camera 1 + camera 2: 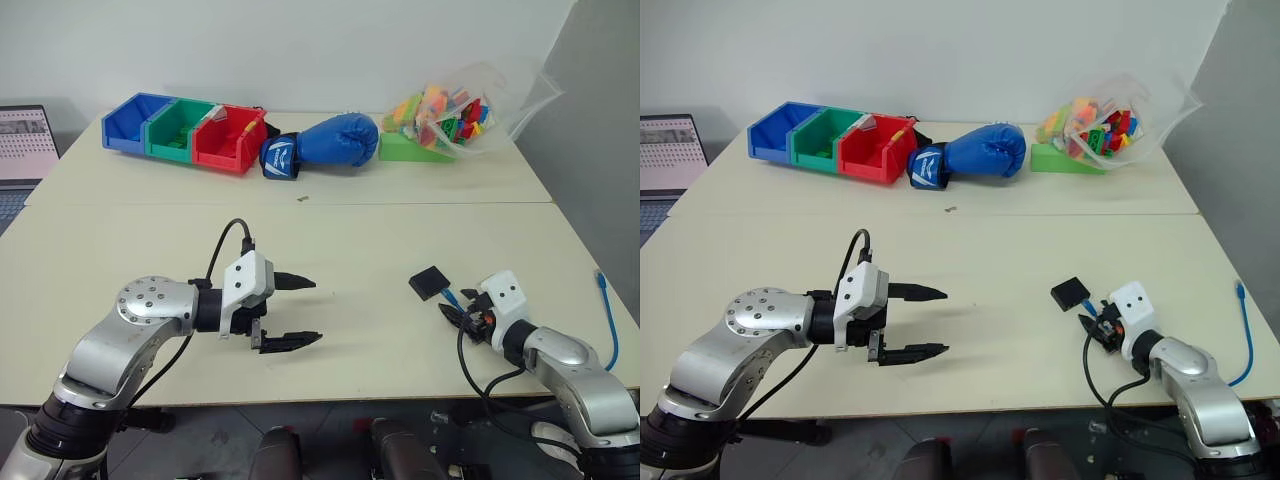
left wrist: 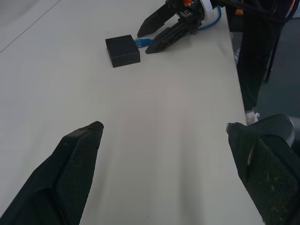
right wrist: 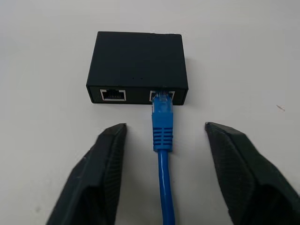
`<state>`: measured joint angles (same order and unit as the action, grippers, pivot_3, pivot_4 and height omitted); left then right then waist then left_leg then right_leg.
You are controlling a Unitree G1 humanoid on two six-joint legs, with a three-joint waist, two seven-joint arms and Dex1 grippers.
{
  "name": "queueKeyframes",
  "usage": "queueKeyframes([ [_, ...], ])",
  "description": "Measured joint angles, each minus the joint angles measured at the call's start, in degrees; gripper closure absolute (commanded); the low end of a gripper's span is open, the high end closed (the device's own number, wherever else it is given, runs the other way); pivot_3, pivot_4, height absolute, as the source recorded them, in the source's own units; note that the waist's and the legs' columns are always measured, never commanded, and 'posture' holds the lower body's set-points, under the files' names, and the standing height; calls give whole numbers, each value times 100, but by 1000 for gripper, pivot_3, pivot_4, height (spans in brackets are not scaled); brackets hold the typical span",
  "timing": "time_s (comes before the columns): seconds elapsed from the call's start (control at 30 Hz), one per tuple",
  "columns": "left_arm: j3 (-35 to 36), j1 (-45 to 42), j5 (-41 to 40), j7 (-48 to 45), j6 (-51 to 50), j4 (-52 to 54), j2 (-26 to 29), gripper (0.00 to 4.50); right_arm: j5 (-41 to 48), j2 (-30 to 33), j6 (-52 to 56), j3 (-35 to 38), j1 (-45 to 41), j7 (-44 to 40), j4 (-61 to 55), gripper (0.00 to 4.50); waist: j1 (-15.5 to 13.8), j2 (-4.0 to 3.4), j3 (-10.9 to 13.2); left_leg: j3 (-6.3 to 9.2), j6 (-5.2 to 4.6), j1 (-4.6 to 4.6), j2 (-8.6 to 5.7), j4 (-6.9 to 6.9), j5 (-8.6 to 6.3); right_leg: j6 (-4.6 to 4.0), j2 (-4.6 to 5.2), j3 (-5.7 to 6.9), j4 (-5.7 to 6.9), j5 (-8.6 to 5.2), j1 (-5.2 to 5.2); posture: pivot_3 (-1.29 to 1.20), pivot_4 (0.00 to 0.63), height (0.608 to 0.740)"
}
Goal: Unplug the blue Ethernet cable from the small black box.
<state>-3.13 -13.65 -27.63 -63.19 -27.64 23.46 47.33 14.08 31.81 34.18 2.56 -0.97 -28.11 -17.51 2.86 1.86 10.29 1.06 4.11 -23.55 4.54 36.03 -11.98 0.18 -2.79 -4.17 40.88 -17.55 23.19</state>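
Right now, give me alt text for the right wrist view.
A blue cable is plugged into one of two ports on a small black box on a pale table. Two black fingers of the right gripper flank the cable, apart from it.

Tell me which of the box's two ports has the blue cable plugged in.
On the small black box, the blue Ethernet cable sits in one front port; the neighbouring port is empty, showing its open socket.

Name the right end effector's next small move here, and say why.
Probably closing on the bright-blue Ethernet cable: its plug sits in the small matte-black box, and the right end effector straddles the boot, its fingers apart on either side, not yet touching.
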Motion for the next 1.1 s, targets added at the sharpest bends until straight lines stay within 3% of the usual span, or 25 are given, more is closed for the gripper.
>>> queueKeyframes([
  [0.27, 1, 65, -5, 8, 62, -122, -77, 0, -161, 211, 39, -223, -205, -62, 11, 4314, -3, -1, 0, -3, 0, 0, -1, 1, 0, 0, 1, 0, 0, 0, 0, 0, 150, 740],
  [0.5, 113, 49, -194, 149, -115, -433, -340, 0, -839, 703, -471, -896, -986, -445, -81, 4326, 38, -10, 6, -9, -1, -1, 2, -1, 0, 1, -3, 1, 2, 0, 9, 0, 150, 740],
  [0.7, 588, -82, -1089, 334, -1052, -755, -500, 0, -1803, 1015, -2398, -1761, -1934, -976, 51, 4338, 31, -12, 10, -7, -1, -9, 0, -2, 0, -1, -3, 4, -2, -1, 11, 0, 150, 740],
  [0.87, 812, -181, -1781, 445, -1835, -814, -529, 0, -2220, 867, -3986, -2255, -2582, -1377, 545, 4338, 21, -12, 10, -5, 0, -13, 0, 2, 0, -1, 0, 7, -1, -1, 11, 0, 150, 740],
  [1.1, 857, -207, -2153, 900, -2321, -808, -819, 0, -2375, 329, -4844, -2497, -3301, -1640, 987, 4338, -5, -12, 10, 5, 1, -14, 0, 4, 0, -3, 0, 6, 2, 0, 10, 0, 150, 740],
])
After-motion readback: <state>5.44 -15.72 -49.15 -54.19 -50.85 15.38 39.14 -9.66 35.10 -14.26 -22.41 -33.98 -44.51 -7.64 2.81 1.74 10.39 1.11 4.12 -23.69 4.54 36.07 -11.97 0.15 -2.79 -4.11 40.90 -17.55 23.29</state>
